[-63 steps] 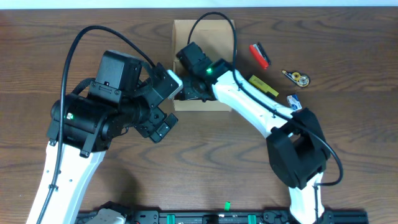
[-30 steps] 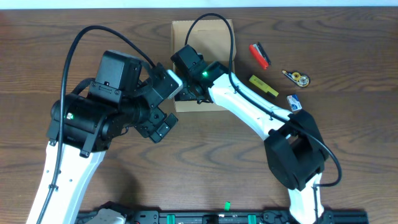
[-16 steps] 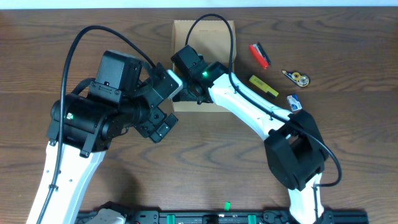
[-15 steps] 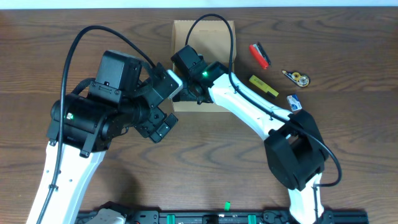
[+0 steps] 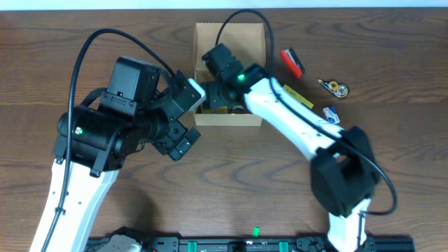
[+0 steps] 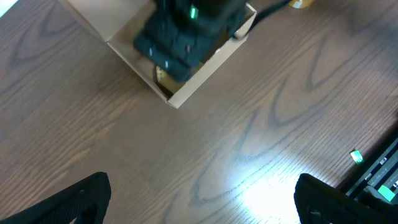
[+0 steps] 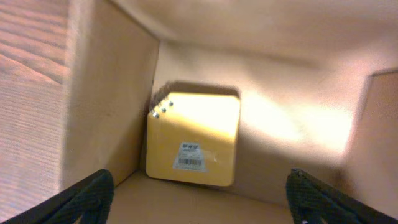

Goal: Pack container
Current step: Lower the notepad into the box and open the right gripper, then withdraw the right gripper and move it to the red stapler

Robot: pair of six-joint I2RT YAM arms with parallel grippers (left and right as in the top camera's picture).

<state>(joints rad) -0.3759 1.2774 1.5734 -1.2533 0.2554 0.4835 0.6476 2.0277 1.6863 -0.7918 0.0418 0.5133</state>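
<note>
Firstly, overhead: container [image 5: 241,36] at the middle of the table's [image 5: 392,175] far edge, long axis running far to near. Right gripper [image 5: 220,103] is lowered into its near-left corner. Left gripper [image 5: 187,117] sits just off that corner. Since half a second back, the right gripper has shifted rightward. Left wrist: jaws wide apart, empty; container [image 6: 211,62] ahead. Right wrist: jaws apart, empty, above a yellow pad [image 7: 194,140] on the container floor.

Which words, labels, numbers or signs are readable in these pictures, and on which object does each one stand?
No text can be read anywhere.
The white sticker on the yellow square pad inside the container: dark print, too blurred to read.
The blue and white item on the table: print too small to read.
</note>
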